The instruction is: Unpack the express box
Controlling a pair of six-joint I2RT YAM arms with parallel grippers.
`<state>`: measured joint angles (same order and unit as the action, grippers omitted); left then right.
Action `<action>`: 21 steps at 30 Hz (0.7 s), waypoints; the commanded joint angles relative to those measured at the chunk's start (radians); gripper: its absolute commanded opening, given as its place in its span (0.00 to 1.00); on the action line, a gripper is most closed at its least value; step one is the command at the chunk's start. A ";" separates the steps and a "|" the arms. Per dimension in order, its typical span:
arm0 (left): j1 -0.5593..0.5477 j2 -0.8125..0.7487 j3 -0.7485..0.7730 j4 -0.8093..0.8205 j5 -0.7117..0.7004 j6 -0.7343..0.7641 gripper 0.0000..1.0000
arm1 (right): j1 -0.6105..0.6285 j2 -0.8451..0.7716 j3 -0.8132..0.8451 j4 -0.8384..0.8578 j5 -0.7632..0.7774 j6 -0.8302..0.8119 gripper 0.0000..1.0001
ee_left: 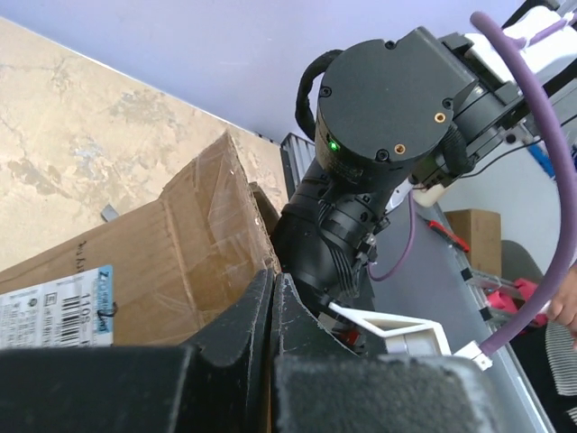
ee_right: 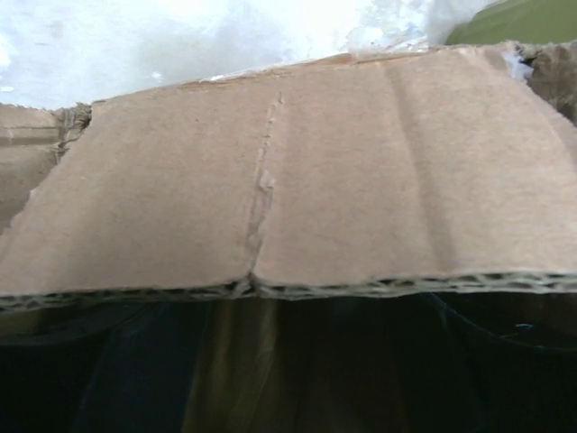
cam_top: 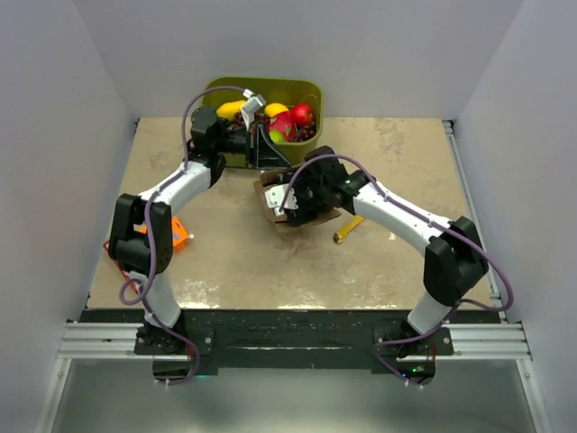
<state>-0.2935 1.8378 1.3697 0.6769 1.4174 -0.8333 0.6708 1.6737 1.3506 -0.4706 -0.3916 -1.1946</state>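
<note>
We judge the express box light and stiff; pinch a flap edge. Our left end effector is closed; whether the right end effector is open or closed we cannot tell.

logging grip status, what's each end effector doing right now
left end effector: closed, at a flap of the small brown cardboard box
right end effector: open or closed cannot be told

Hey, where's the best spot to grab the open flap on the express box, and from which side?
Probably its free corrugated edge, near the middle, one finger above and one below the flap. Come from the side of the right arm: that thin edge faces the right wrist camera, with open space under it.
</note>
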 commanded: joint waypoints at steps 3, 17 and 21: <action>-0.015 0.063 0.055 0.050 0.143 -0.089 0.00 | 0.016 0.113 -0.012 0.252 -0.072 -0.027 0.83; 0.011 0.072 0.199 -0.047 0.124 -0.156 0.00 | 0.030 0.080 0.098 0.185 -0.149 -0.036 0.63; 0.011 -0.015 0.218 -0.196 0.133 -0.047 0.00 | 0.021 -0.021 0.049 0.182 -0.089 -0.011 0.64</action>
<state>-0.2565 1.9461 1.5257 0.6086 1.4837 -0.9703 0.6830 1.7882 1.4342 -0.3222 -0.5076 -1.1851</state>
